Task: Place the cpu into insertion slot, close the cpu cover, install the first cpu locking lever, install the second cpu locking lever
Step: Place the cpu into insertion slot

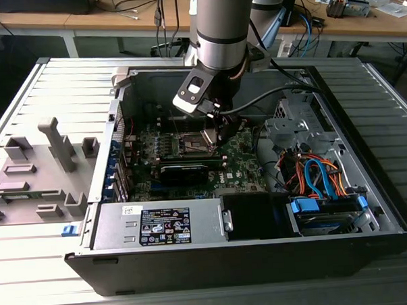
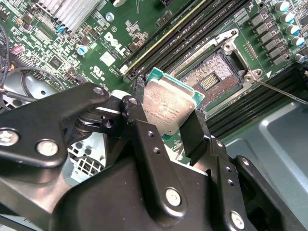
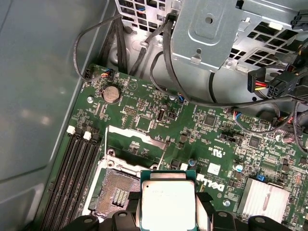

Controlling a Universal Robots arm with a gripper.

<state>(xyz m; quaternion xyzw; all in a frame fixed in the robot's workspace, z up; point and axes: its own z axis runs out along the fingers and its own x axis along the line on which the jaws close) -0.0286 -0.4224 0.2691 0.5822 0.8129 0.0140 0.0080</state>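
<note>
Claw (image 2: 166, 124) clamps flat square silver-topped cpu (image 2: 169, 103) | dark square insertion slot (image 2: 210, 79) nearby

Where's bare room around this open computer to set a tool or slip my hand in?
Bare: the ribbed panel beside the grey fixtures, at the exterior view's left, and the ribbed strip beyond the case. Crowded: the cables, and near the insertion slot, where the fingers hold the cpu.
</note>
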